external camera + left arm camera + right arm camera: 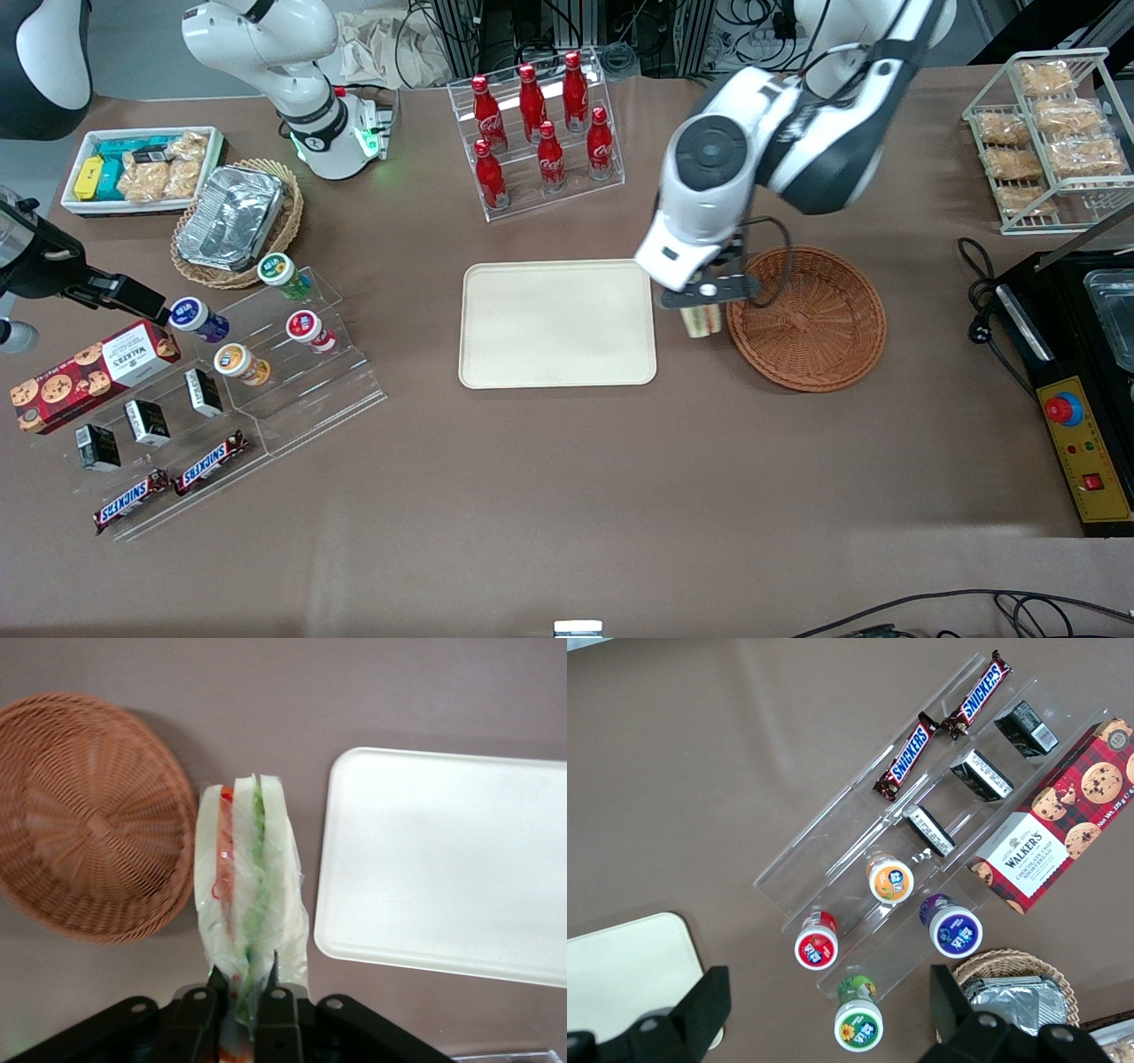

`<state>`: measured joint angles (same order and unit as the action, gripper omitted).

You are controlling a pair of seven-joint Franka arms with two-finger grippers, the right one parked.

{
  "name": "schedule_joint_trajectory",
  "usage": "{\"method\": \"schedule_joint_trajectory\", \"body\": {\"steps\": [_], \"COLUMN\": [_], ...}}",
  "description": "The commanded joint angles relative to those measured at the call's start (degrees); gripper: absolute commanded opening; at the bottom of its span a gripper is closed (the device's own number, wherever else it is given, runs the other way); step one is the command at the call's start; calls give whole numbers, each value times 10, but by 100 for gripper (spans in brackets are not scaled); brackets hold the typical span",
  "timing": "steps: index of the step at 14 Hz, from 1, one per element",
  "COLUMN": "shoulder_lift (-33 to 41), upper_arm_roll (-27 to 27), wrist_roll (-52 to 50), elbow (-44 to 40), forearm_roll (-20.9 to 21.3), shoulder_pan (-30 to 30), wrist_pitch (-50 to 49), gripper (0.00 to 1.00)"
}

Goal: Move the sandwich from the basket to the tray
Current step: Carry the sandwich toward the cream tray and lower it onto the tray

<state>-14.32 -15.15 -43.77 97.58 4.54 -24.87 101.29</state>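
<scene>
My left gripper (702, 306) is shut on the sandwich (703, 321), a wrapped wedge of pale bread with orange-red and green filling, and holds it in the air over the strip of table between basket and tray. In the left wrist view the sandwich (249, 886) hangs from the gripper (243, 985), its fingers pinching the wrap. The round reddish-brown wicker basket (808, 316) is empty; it also shows in the left wrist view (84, 815). The cream tray (557, 322) lies flat and bare beside it and shows in the left wrist view too (452, 859).
A clear rack of red cola bottles (539, 133) stands farther from the front camera than the tray. A stepped clear stand with cups and snack bars (239, 372) and a tan basket with a foil pan (235, 221) lie toward the parked arm's end. A wire rack of bagged pastries (1045, 133) and a control box (1085, 447) lie toward the working arm's end.
</scene>
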Motion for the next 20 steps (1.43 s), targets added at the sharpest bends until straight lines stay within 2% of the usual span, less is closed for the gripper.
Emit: {"method": "schedule_joint_trajectory", "body": {"steps": [1, 4, 7, 14, 15, 16, 17, 18, 20], "shoulder_lift": [-35, -68, -121, -150, -150, -150, -149, -148, -137], "upper_arm_roll": [2, 2, 3, 3, 3, 3, 4, 5, 6], "wrist_roll": [14, 17, 17, 18, 18, 16, 18, 15, 1], "elbow": [18, 38, 39, 45, 45, 48, 52, 56, 56], "forearm_roll": [25, 32, 57, 65, 64, 64, 65, 66, 76], "shoulder_pan": [-29, -50, -62, -65, -65, -64, -65, -65, -60], "wrist_pitch": [63, 129, 175, 211, 211, 211, 211, 210, 196], "gripper": [0, 0, 0, 0, 6, 43, 87, 96, 99]}}
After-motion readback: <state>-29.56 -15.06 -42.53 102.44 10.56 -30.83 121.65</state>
